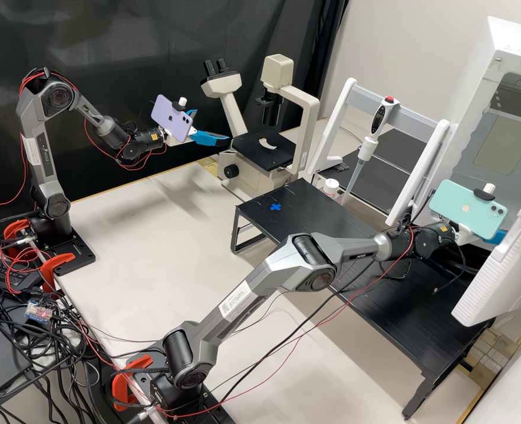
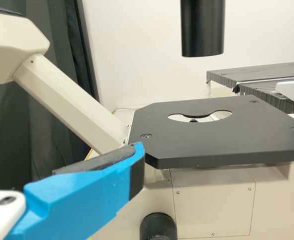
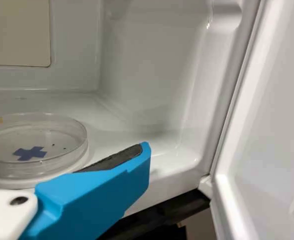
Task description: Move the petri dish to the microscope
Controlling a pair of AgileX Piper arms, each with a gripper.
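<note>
The round dish [image 3: 42, 142] lay flat in the white box [image 3: 147, 75], near the right gripper [image 1: 497, 237], its fingers wide. The left gripper [image 1: 213, 125], also wide, was by the microscope [image 1: 263, 156].

Petri dish [image 3: 37, 142] inside cabinet [image 3: 147, 70]

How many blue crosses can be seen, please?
2: one blue cross on the black table, another cross at the clear dish in the white box. More may be hidden.
</note>
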